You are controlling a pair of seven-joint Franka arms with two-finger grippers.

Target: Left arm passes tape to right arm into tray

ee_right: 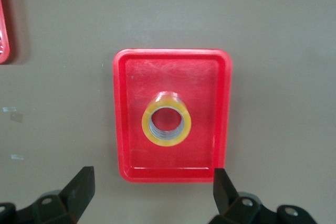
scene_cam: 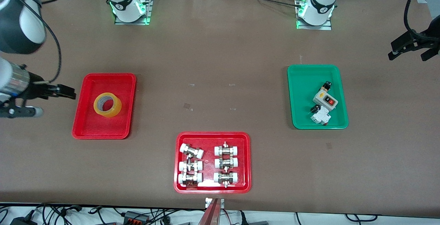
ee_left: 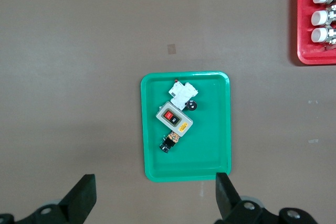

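Basically nearest the front camera sits the wide red tray [scene_cam: 212, 139] with white-capped metal fittings [scene_cam: 191, 151] in two columns. Farther back, toward the right arm's end of the table [scene_cam: 220, 63], the plain red tray [scene_cam: 86, 128] holds the tape [scene_cam: 107, 105], lying flat, hole up, near the middle, clear of the rim. Toward the left arm's end, the green tray [scene_cam: 302, 80] carries a grey switch box [scene_cam: 325, 99] with a red button, a white breaker [scene_cam: 320, 118] and small black parts.

Right gripper [ee_right: 152, 195]: fingers spread wide, holding nothing, up in the air over the table at the edge of the plain red tray. Left gripper [ee_left: 155, 200]: also wide open, empty, in the air over the table at the edge of the green tray.

The front view shows both bases and all three trays. The right wrist view looks straight down the tape's pale core; the left wrist view shows the switch box's red button and a corner of the fittings tray.
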